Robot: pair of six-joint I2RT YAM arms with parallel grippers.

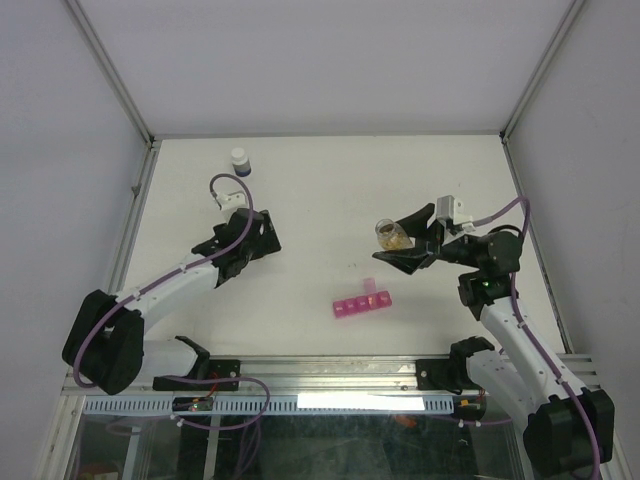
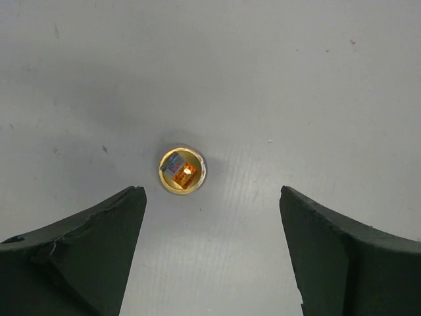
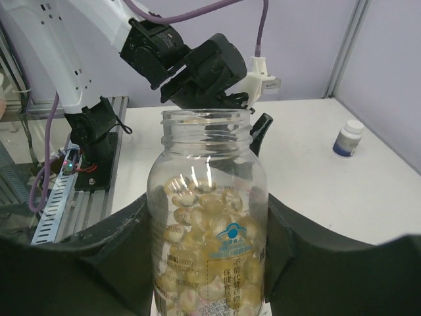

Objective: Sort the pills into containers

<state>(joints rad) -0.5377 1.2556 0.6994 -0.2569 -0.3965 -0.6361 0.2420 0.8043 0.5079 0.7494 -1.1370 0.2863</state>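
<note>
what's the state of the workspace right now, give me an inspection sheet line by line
surface: white table, a few faint specks in the left wrist view
job's things: pink pill box near the middle front, one lid looks open; clear pill bottle uncapped, holding pale yellow capsules
clutter: white-capped dark bottle upright at the far left; small round gold object lying on the table
grippers: left gripper open above the gold object, not touching it; right gripper closed on the clear pill bottle
cables: purple cables run along both arms, none lies on the pill box
surroundings: pale enclosure walls with metal framing; metal rail with small electronics and wires, dark floor beyond it
</note>
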